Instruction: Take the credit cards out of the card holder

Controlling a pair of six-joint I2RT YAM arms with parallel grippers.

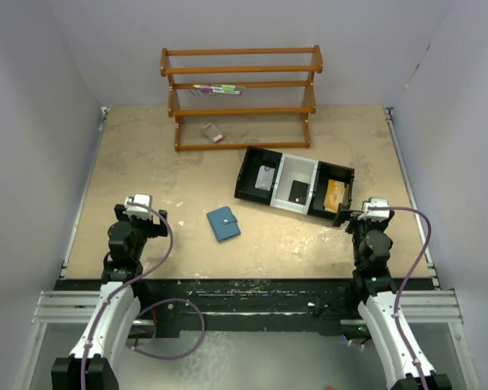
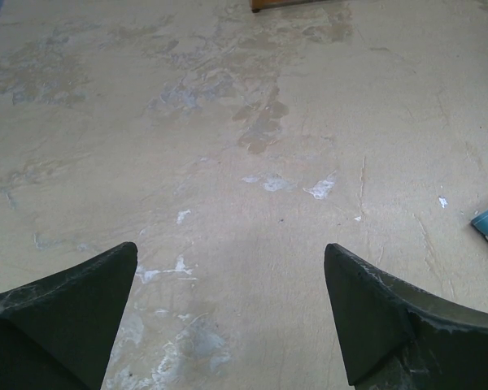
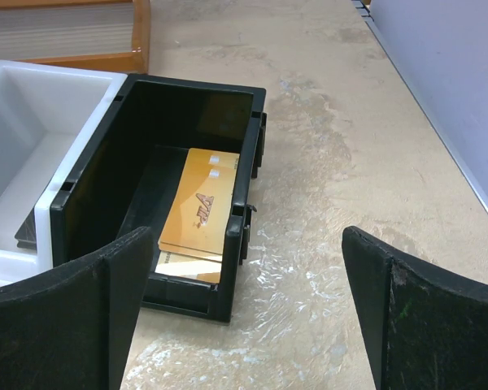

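Both jaws spread wide, card holder untouched on the table.
The left gripper and right gripper hold nothing. The teal card holder lies closed between them (nearer the left), just in front of a three-compartment tray whose right bin holds a gold card.
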